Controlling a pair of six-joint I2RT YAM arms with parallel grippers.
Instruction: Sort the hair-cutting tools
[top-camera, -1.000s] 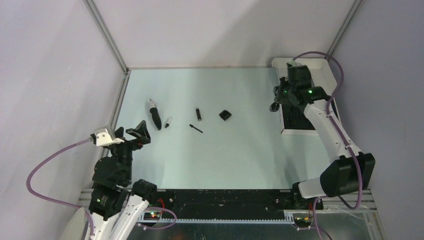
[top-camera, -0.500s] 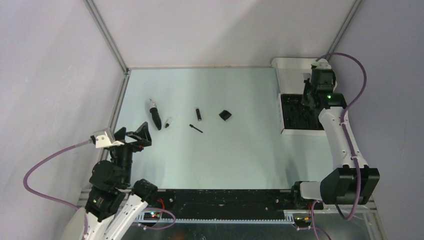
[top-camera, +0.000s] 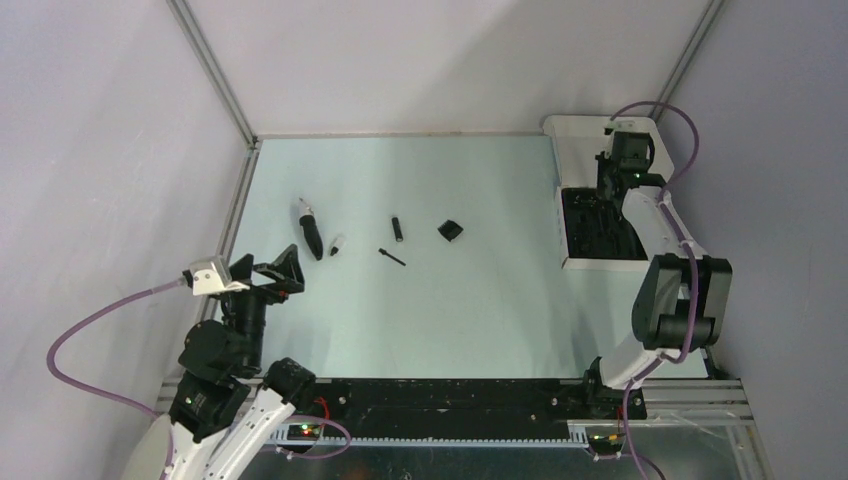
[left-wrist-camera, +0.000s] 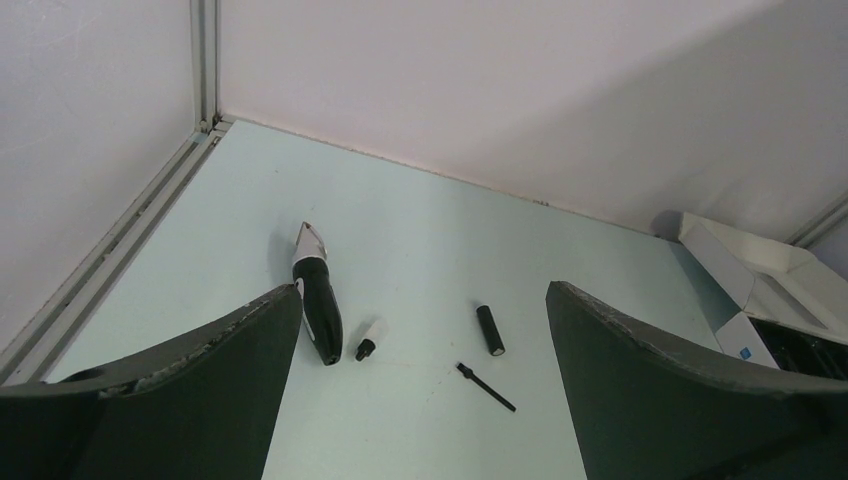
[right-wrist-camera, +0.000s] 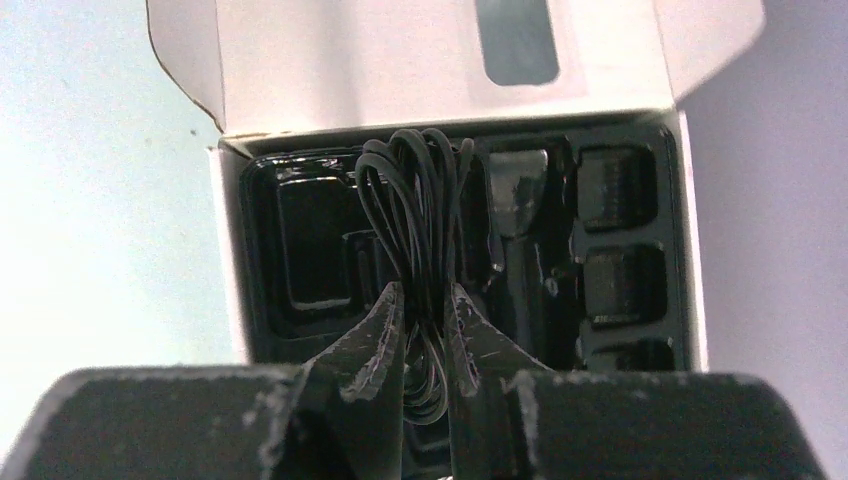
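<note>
Your right gripper (right-wrist-camera: 423, 296) pinches a light, floppy cable coil (right-wrist-camera: 410, 180) over the white box (right-wrist-camera: 229, 260), far right. Your left gripper (left-wrist-camera: 425, 300) stands apart. Take the stiff, slick trimmer body (top-camera: 312, 233), centre-left, mid-barrel.

Bright, even light from above; soft short shadows on the surface (top-camera: 480, 300). Glare spots on glossy black insert (right-wrist-camera: 310, 240) in right wrist view, w/ near fingers (right-wrist-camera: 365, 350) dark & blurry.

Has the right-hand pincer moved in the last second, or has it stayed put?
Yes. The right pincer, shut on a coiled black cable, has shifted rightward from the white box's left edge to above its black insert.
</note>
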